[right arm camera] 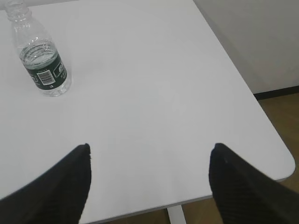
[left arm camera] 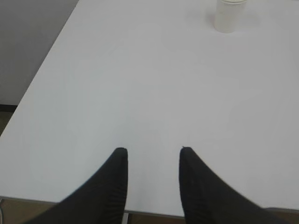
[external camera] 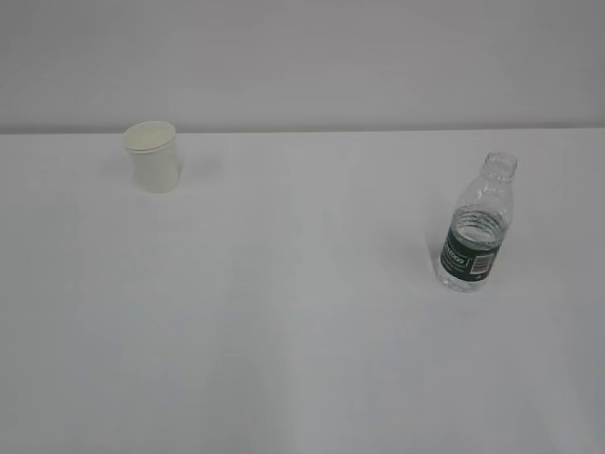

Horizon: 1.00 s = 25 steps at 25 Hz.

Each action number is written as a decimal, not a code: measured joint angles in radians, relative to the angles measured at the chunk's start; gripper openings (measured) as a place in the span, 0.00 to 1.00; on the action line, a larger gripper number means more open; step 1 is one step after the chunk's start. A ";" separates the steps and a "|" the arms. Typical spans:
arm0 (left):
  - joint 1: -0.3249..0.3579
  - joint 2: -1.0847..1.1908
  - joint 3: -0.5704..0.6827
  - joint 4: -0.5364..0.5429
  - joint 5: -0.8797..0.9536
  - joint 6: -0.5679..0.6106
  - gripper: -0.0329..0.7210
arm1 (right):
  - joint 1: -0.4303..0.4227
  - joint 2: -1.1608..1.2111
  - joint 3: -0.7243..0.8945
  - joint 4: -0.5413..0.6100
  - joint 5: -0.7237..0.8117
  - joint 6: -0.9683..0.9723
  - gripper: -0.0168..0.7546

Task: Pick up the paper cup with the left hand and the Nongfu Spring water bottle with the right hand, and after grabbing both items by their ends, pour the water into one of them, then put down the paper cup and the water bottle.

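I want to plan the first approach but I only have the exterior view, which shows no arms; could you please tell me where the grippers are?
Observer: Both hang over the near edge of the white table. The left hand has its jaws apart with nothing between them.
Operator: Thank you. And the other one?
Observer: The right hand is open wider, also holding nothing.
Operator: How does each target sit relative to its gripper?
Observer: The paper cup stands far ahead of the left hand, to the right of its line; the Nongfu Spring water bottle stands upright ahead of the right hand, off to the left.
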<state>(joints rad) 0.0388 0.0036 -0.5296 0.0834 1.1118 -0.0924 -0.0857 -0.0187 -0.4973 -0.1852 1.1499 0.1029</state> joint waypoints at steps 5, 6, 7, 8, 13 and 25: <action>0.000 0.000 0.000 0.025 -0.002 0.000 0.39 | 0.000 0.000 0.000 0.000 0.000 0.000 0.78; 0.000 0.000 0.000 0.026 -0.002 0.000 0.39 | 0.000 0.000 0.000 0.000 0.000 0.000 0.78; 0.000 0.000 0.000 0.028 -0.005 0.000 0.39 | 0.000 0.000 0.000 0.000 0.000 0.000 0.78; 0.000 0.000 0.000 0.028 -0.005 0.000 0.39 | 0.000 0.000 0.000 0.000 0.000 0.000 0.78; 0.000 0.000 0.000 0.030 -0.005 0.000 0.39 | 0.000 0.000 0.000 0.000 0.000 0.000 0.78; 0.000 0.000 0.000 0.030 -0.007 0.000 0.39 | 0.000 0.000 0.000 0.000 0.000 0.000 0.78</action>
<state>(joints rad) 0.0388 0.0036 -0.5296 0.1134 1.1051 -0.0924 -0.0857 -0.0187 -0.4973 -0.1852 1.1499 0.1029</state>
